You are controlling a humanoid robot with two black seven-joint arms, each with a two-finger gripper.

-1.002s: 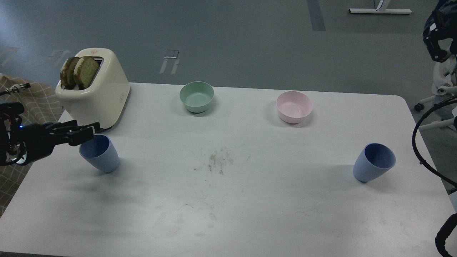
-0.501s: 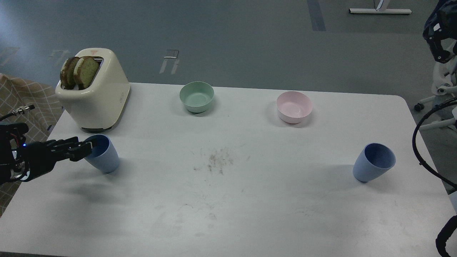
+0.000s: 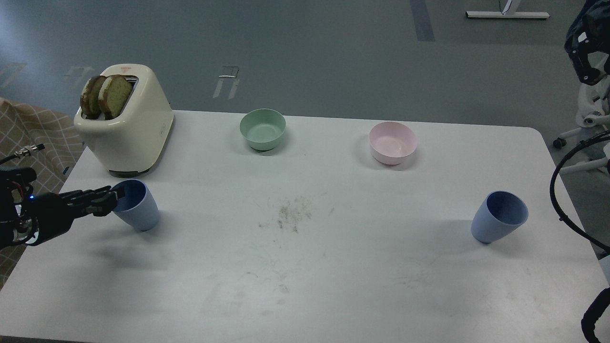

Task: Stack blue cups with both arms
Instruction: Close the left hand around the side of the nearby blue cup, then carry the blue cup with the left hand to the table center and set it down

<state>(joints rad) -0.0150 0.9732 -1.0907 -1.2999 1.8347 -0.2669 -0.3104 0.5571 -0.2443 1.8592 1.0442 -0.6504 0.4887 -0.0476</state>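
Two dusty-blue cups stand upright on the white table (image 3: 333, 267). The left cup (image 3: 137, 206) is at the left, in front of the toaster. The right cup (image 3: 498, 216) is far to the right. My left gripper (image 3: 108, 199) comes in from the left edge, and its dark fingertips are at the left cup's near-left rim, overlapping it. I cannot tell its fingers apart. Of my right arm only a black part (image 3: 595, 317) and a cable (image 3: 560, 190) show at the right edge; its gripper is out of view.
A cream toaster (image 3: 128, 126) with two bread slices stands at the back left, close behind the left cup. A mint-green bowl (image 3: 262, 128) and a pale pink bowl (image 3: 392, 142) sit at the back. Dark scuff marks show mid-table.
My left gripper has dropped and drawn back left, from above the left cup's rim down to its left rim. The cups have not moved.
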